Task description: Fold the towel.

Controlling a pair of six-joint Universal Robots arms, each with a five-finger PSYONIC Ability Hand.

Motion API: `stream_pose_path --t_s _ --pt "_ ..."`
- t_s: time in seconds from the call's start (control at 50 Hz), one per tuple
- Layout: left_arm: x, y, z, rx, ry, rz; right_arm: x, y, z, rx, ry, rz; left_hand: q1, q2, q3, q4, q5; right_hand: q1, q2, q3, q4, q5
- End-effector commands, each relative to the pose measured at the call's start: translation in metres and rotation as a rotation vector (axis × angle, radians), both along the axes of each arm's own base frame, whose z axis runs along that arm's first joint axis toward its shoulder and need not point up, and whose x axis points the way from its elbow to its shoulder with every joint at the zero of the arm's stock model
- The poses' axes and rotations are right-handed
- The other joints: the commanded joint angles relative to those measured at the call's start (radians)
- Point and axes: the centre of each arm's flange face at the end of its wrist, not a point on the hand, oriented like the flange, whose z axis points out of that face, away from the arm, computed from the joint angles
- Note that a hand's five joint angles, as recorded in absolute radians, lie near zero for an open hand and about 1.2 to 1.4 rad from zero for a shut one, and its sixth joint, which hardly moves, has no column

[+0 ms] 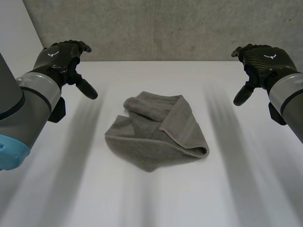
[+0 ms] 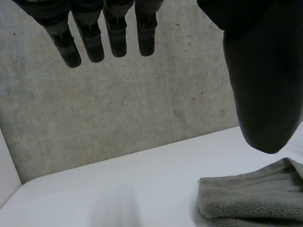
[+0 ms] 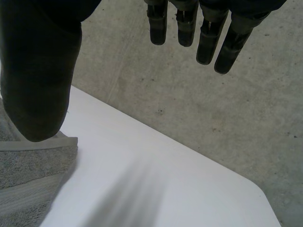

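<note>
The towel [image 1: 154,139] lies rumpled and partly doubled over on the tabletop [image 1: 236,189], between the two hands and lower than both. The left hand [image 1: 61,59] and right hand [image 1: 262,61] hover open and empty, thumbs pointing toward it, about equally near.

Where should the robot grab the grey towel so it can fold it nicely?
Probably the top flap, by its hemmed free edge. That edge lies loose on top and faces the robot's left, while the rounded fold is on the right, so the open left hand, coming from the left, could slide fingers under it. The towel is bunched, so it likely needs spreading first.
</note>
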Motion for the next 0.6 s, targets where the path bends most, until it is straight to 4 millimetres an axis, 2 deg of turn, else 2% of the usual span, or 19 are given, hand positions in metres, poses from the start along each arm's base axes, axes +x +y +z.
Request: stream_pose_path --t_s 0.02,0.14,0.22,0.26,0.3,0.32,0.34,0.36,0.38,0.42,0.44,0.48,0.5,0.52,0.56,0.58,0.6 --pt "0.000 0.000 0.000 0.000 0.000 0.001 0.000 0.000 0.000 0.000 0.000 0.000 -0.113 -0.056 -0.042 -0.056 -0.035 -0.061 -0.076 -0.051 -0.078 -0.069" --pt "-0.001 0.000 -0.001 -0.001 0.000 -0.005 0.000 0.000 0.000 -0.002 0.001 0.002 -0.086 -0.030 -0.042 -0.056 -0.009 -0.061 -0.076 -0.051 -0.078 -0.069" --pt "-0.007 0.001 -0.003 0.000 -0.011 -0.059 0.007 0.004 0.002 -0.007 0.018 0.055 -0.083 -0.027 -0.042 -0.056 -0.006 -0.061 -0.076 -0.051 -0.078 -0.069" --pt "-0.011 0.001 -0.008 0.007 -0.033 -0.103 0.009 0.008 0.000 0.012 0.040 0.093 -0.083 -0.027 -0.042 -0.056 -0.006 -0.061 -0.076 -0.051 -0.078 -0.069" --pt "-0.021 -0.003 -0.026 0.032 -0.108 -0.196 0.012 0.013 -0.004 0.044 0.073 0.139 -0.072 -0.015 -0.042 -0.056 0.006 -0.061 -0.076 -0.051 -0.078 -0.069" --pt "-0.021 -0.003 -0.026 0.032 -0.108 -0.197 0.014 0.020 -0.012 0.100 0.119 0.196 -0.072 -0.015 -0.042 -0.056 0.006 -0.061 -0.076 -0.051 -0.078 -0.069" --pt "-0.025 -0.005 -0.036 0.042 -0.156 -0.239 0.014 0.020 -0.012 0.101 0.120 0.197 -0.069 -0.012 -0.042 -0.056 0.009 -0.061 -0.076 -0.051 -0.078 -0.069" --pt "-0.028 -0.007 -0.046 0.049 -0.210 -0.274 0.016 0.025 -0.025 0.166 0.170 0.252 -0.072 -0.015 -0.042 -0.056 0.006 -0.061 -0.076 -0.051 -0.078 -0.069" --pt "-0.028 -0.007 -0.047 0.049 -0.210 -0.274 0.016 0.026 -0.025 0.166 0.170 0.252 -0.072 -0.015 -0.042 -0.056 0.006 -0.061 -0.076 -0.051 -0.078 -0.069" --pt "-0.031 -0.014 -0.072 0.068 -0.324 -0.318 0.025 0.034 -0.046 0.258 0.214 0.335 -0.072 -0.015 -0.042 -0.056 0.006 -0.061 -0.076 -0.051 -0.078 -0.069" --pt "-0.031 -0.014 -0.072 0.068 -0.324 -0.318 0.025 0.035 -0.046 0.259 0.214 0.336 -0.072 -0.015 -0.042 -0.056 0.006 -0.061 -0.076 -0.051 -0.078 -0.069" --pt "-0.032 -0.020 -0.094 0.089 -0.406 -0.335 0.041 0.049 -0.063 0.313 0.230 0.415 -0.072 -0.015 -0.042 -0.056 0.006 -0.061 -0.076 -0.051 -0.078 -0.069" --pt "-0.032 -0.020 -0.094 0.089 -0.407 -0.335 0.046 0.054 -0.069 0.326 0.234 0.438 -0.072 -0.015 -0.042 -0.056 0.006 -0.061 -0.076 -0.051 -0.078 -0.069" --pt "-0.033 -0.022 -0.102 0.101 -0.431 -0.343 0.046 0.054 -0.070 0.327 0.234 0.439 -0.069 -0.012 -0.042 -0.056 0.009 -0.061 -0.076 -0.051 -0.078 -0.069" --pt "-0.034 -0.024 -0.110 0.113 -0.448 -0.348 0.054 0.057 -0.088 0.344 0.240 0.462 -0.069 -0.012 -0.042 -0.056 0.009 -0.061 -0.076 -0.051 -0.078 -0.069" --pt "-0.034 -0.026 -0.118 0.129 -0.455 -0.351 0.055 0.057 -0.088 0.344 0.240 0.462 -0.066 -0.009 -0.042 -0.056 0.012 -0.061 -0.076 -0.051 -0.078 -0.069" --pt "-0.034 -0.026 -0.118 0.130 -0.455 -0.351 0.058 0.056 -0.098 0.346 0.231 0.464 -0.066 -0.009 -0.042 -0.056 0.012 -0.061 -0.076 -0.051 -0.078 -0.069"
